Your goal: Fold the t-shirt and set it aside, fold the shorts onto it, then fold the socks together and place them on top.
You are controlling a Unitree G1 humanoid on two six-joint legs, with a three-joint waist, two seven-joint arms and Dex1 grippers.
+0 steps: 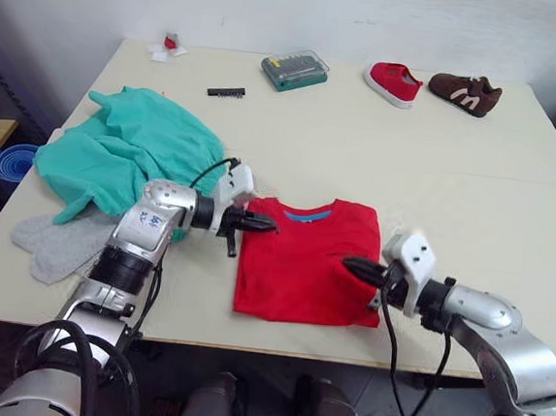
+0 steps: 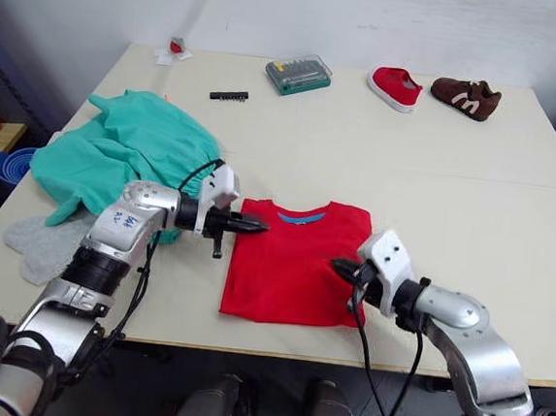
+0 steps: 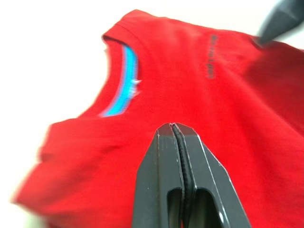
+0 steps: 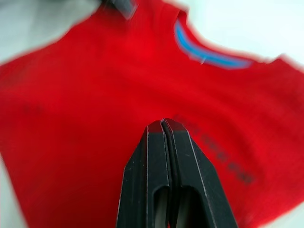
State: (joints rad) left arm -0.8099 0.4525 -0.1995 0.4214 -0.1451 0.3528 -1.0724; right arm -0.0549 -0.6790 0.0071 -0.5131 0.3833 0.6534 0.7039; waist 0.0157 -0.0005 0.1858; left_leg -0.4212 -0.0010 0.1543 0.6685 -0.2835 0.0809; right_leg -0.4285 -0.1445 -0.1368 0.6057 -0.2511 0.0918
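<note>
The red t-shirt [image 1: 303, 259] lies folded into a rectangle near the table's front edge, its blue neckband facing away from me. My left gripper [image 1: 269, 225] is shut and empty, its tip at the shirt's upper left corner. Over the shirt's right edge my right gripper [image 1: 348, 265] hovers, also shut with nothing in it. The teal shorts [image 1: 127, 151] lie crumpled at the left of the table. The grey socks [image 1: 59, 238] rest flat near the left front corner, partly under the shorts and my left arm.
Along the far side of the table [image 1: 474, 196] sit a clear screwdriver-bit case [image 1: 294, 69], a black bit strip [image 1: 226, 92], a red shoe [image 1: 393, 83] and a brown shoe [image 1: 464, 92]. A small red-and-white item [image 1: 167, 46] lies at the far left corner. A blue bowl [image 1: 9, 160] stands left of the table.
</note>
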